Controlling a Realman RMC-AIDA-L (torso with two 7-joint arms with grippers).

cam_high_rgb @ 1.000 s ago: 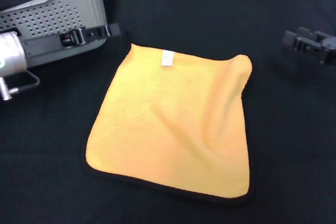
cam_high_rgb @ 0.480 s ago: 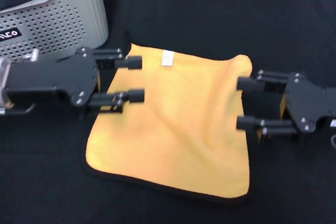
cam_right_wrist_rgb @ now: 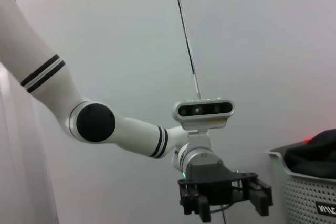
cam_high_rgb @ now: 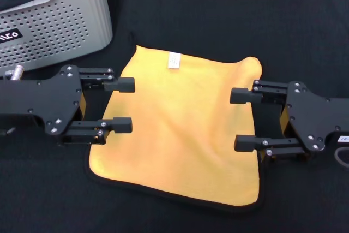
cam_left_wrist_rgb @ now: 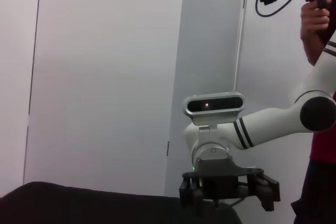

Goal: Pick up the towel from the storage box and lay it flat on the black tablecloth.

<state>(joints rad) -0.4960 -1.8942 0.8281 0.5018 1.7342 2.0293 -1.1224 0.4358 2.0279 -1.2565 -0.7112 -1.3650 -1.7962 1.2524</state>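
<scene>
The towel [cam_high_rgb: 180, 129] lies spread on the black tablecloth [cam_high_rgb: 218, 20], yellow-orange face up, with its white tag at the far edge and a slight wrinkle at its far right corner. My left gripper [cam_high_rgb: 131, 105] is open and empty, its fingertips over the towel's left edge. My right gripper [cam_high_rgb: 235, 119] is open and empty, its fingertips over the towel's right edge. The two grippers point at each other. The storage box [cam_high_rgb: 60, 20] stands at the far left. The left wrist view shows the right gripper [cam_left_wrist_rgb: 228, 196]; the right wrist view shows the left gripper [cam_right_wrist_rgb: 226, 199].
The storage box [cam_right_wrist_rgb: 304, 192] holds something dark in the right wrist view. A person [cam_left_wrist_rgb: 320, 145] stands beyond the table's right side, holding a device up. White walls lie behind the table.
Both grippers have come in from the table's sides to the towel's left and right edges, then shifted a little nearer to me. The towel has not moved.
</scene>
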